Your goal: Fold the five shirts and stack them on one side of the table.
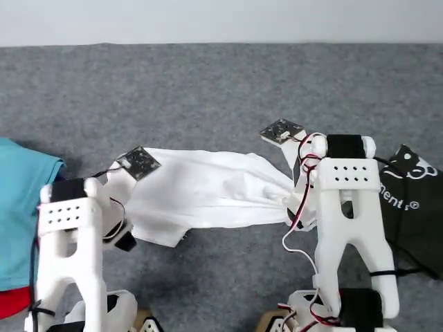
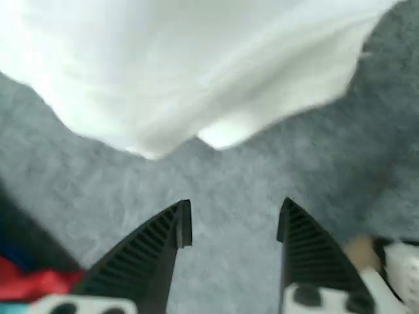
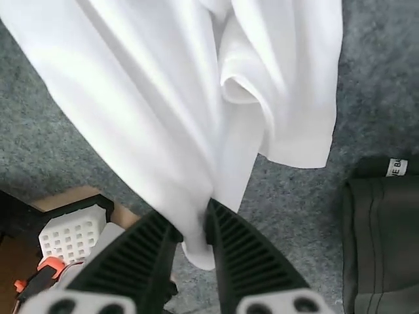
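A white shirt [image 1: 208, 190] lies bunched across the middle of the grey table. My right gripper [image 3: 195, 226] is shut on the white shirt [image 3: 170, 111], pinching a fold of its cloth at the shirt's right end [image 1: 294, 200]. My left gripper [image 2: 234, 226] stands open over bare grey felt, just short of the white shirt's [image 2: 163, 72] near edge, with nothing between its fingers. In the high view the left arm [image 1: 76, 221] sits at the shirt's left end.
A teal shirt [image 1: 21, 207] lies at the table's left edge with a red one [image 1: 14, 301] beneath it. A dark shirt [image 1: 412, 207] [image 3: 383, 242] lies at the right edge. The far half of the grey table [image 1: 221, 97] is bare.
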